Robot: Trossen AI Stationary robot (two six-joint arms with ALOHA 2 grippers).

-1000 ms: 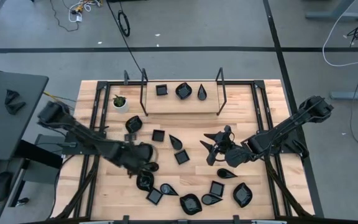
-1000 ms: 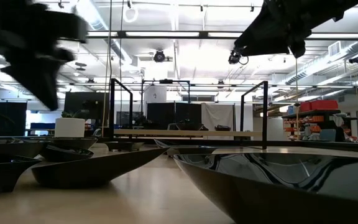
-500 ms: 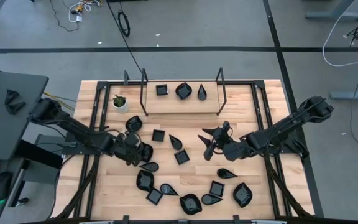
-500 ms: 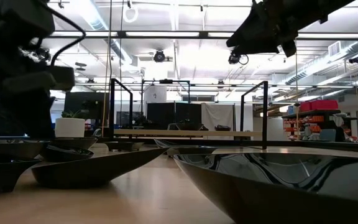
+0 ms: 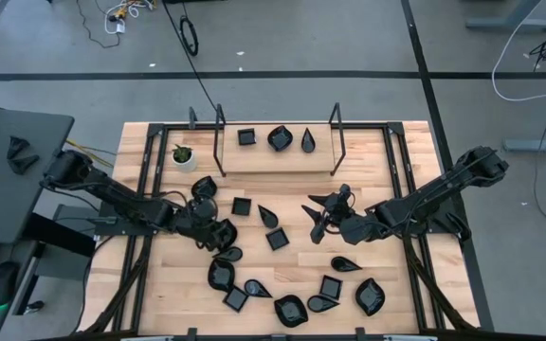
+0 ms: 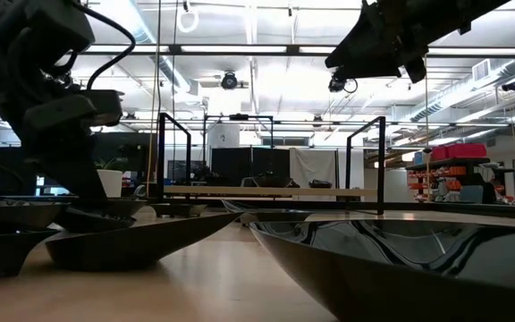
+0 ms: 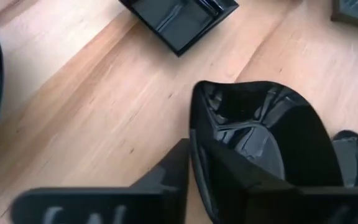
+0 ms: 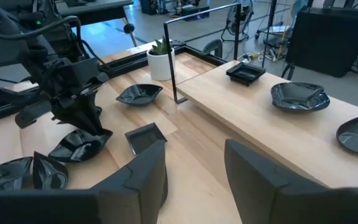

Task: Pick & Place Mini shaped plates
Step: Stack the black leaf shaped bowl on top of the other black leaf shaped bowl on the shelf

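Several glossy black mini plates lie flat on the near half of the wooden table. Three more rest on a raised wooden shelf at the far side. My left gripper is left of the table's centre, shut on one black rounded plate, which also shows in the right wrist view. My right gripper hangs open, high above the table's middle, right of centre, with nothing between its fingers. My left gripper pinches the rounded plate by its rim, one finger outside the wall and the other inside the bowl. The fingers come from above, slanting down. The plate sits tilted in the hold; whether its low end touches the table does not show.
A small white pot with a green plant stands at the shelf's left end. Black metal frames rise at both ends of the shelf. Loose plates crowd the near edge; bare wood lies right of the right gripper.
My left gripper has come down a little and moved slightly toward the far edge. My right gripper has drifted slightly toward the far edge, then kept still.
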